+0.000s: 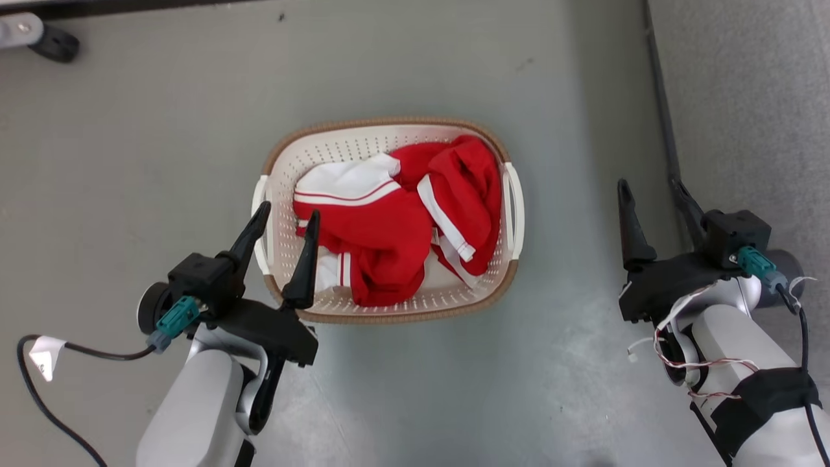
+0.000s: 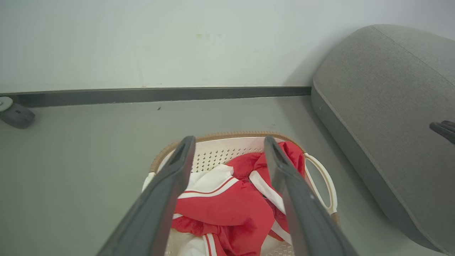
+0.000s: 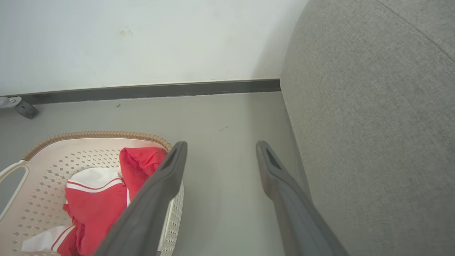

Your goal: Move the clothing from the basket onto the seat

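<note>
Hovering over the near-left rim of the basket [image 1: 389, 121], the left fingers [image 1: 307, 250] are spread wide and hold nothing. The clothing [image 1: 389, 227], red with white stripes and white panels, lies crumpled inside the basket, just beyond these fingers' tips and off to their right. In the left wrist view the red heap [image 2: 227, 209] shows in the gap between the two fingers [image 2: 177, 170], lower than their tips.

The right fingers [image 1: 630, 227] are likewise fully parted and empty, hanging above bare grey floor [image 1: 130, 162]. The basket stands well apart on their left. The grey seat [image 1: 746, 97] lies just beside them on their right, its edge running close along the outer finger. In the right wrist view the basket [image 3: 96, 135], with the clothing [image 3: 96, 209] in it, sits left of these fingers [image 3: 167, 177] and the seat [image 3: 373, 124] rises on the right. A pale wall [image 3: 142, 42] with a dark skirting [image 3: 142, 91] stands ahead of the tips.
</note>
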Robot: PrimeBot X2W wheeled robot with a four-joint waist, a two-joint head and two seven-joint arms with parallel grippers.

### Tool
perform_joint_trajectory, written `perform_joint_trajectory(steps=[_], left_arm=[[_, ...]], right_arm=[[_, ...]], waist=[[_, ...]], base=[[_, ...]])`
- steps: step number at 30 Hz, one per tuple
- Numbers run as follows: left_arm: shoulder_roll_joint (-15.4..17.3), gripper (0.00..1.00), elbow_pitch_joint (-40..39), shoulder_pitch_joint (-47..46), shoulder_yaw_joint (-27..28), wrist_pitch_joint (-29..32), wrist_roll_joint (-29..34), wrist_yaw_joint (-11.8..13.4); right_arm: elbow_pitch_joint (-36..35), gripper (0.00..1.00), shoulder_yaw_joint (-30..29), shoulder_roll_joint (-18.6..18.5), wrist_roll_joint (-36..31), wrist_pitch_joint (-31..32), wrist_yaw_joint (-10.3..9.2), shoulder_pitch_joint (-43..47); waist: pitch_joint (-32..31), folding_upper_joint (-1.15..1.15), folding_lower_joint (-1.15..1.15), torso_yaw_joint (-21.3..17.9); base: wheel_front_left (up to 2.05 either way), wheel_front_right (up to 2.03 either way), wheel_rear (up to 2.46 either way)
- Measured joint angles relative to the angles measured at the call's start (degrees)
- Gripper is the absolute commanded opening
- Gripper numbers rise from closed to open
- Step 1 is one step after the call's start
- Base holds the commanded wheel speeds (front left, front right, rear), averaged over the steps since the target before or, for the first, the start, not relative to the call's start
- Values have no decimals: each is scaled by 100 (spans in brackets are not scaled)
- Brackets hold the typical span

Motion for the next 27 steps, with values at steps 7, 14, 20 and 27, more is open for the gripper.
perform_joint_trajectory(steps=[7,14,20,27], left_arm=[[-34,100,224,-358,-236,-1,-1,-2],[-30,100,417,-738,-715,5,-29,-8],[-21,100,455,-1084,-1141,89,-52,-8],[-32,100,650,-1619,-1469,314,-51,-8]], right_arm=[[-20,100,15,134,-188,0,-1,-157],[2,100,11,243,-294,3,-7,-207],[21,100,-27,364,-354,3,-7,-255],[38,100,-38,483,-488,3,-7,-430]], waist=[[493,0,0,-13],[860,0,-1,-17],[1152,0,0,-33],[1478,0,0,-91]], base=[[0,0,0],[0,0,0],[0,0,0],[0,0,0]])
